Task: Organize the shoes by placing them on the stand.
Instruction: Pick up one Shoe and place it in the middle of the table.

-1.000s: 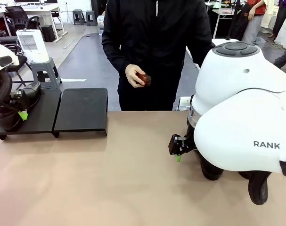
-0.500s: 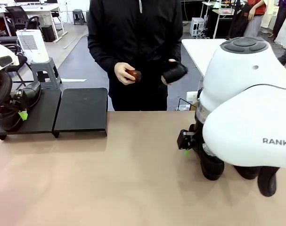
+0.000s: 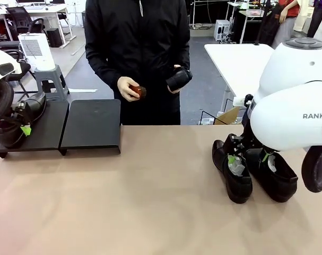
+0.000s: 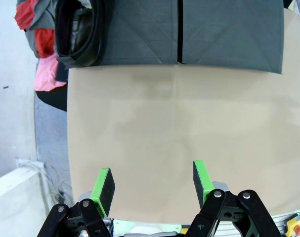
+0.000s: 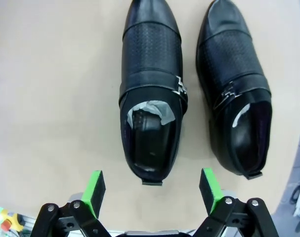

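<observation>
- Here, two of the shoes stand side by side on the counter (image 3: 123,202), on the robot's right: an inner shoe (image 3: 235,180) nearer the middle and an outer shoe (image 3: 276,180) just beside it.
- Both stand upright on their soles with the rounded toes away from the robot's side and a slim gap between them. Each has a strap with a metal buckle and pale stuffing in its opening.
- The right gripper (image 3: 248,157) hangs above the heel ends of this pair. Its fingers are spread wide and grasp nothing. In the right wrist view the green pads stand on either side of one shoe's heel, nearer the camera than the leather.
- A third shoe (image 4: 83,34) lies on the stand (image 3: 92,127), on the panel at the robot's far left, along that panel's outer edge.
- The left gripper (image 4: 153,183) is at that same end of the stand. Its fingers are parted with nothing between the pads. In the left wrist view they hang over bare counter, and the stand's two panels lie beyond.
- A person in a dark jacket stands at the far side, behind the stand's inner end.
- One hand (image 3: 172,88) holds the fourth shoe (image 3: 180,78) at waist height, well apart from the counter.
- The other hand (image 3: 126,87) holds a small reddish-brown brush (image 3: 139,91) close to that shoe. Brush and shoe do not touch.
</observation>
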Controlling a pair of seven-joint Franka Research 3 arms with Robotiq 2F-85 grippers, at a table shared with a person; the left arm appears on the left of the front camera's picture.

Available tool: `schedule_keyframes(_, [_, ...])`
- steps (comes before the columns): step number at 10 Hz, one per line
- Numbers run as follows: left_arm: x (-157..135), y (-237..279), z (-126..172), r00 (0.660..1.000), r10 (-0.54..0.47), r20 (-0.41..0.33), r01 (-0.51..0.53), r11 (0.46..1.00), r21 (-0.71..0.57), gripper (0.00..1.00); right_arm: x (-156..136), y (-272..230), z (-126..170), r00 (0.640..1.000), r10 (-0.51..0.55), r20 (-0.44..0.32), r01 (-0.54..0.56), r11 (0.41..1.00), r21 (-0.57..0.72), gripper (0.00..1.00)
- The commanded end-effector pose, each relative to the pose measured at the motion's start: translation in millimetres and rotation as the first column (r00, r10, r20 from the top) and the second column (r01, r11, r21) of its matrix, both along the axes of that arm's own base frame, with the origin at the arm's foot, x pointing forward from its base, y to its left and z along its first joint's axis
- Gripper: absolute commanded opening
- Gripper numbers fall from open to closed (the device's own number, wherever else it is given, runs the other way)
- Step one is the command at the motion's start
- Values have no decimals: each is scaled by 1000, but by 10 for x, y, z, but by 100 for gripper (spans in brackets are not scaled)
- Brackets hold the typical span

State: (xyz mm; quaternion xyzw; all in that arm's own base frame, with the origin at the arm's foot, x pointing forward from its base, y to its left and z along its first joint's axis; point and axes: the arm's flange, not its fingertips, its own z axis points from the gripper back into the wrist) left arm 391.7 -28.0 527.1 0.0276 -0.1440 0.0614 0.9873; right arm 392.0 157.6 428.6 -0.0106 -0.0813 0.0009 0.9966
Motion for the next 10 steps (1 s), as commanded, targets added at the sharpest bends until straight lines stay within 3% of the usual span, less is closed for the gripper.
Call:
schedule_keyframes(1, [-24,8,13,1000,-1,-3,1,1000,2,83,-164,110,83,1000,-23,22,23,999,-24,100])
schedule_keyframes(2, [-24,8,13,1000,-1,-3,1,1000,2,83,0,0,0,1000,0,0,0,1000,0,100])
schedule_keyframes(8, [-24,8,13,1000,-1,-3,1,1000,2,83,180,549,-385,990,48,-134,-51,998,-20,100])
schedule_keyframes(10, [-24,8,13,1000,-1,-3,1,1000,2,83,249,610,-565,990,62,-126,-66,998,-24,100])
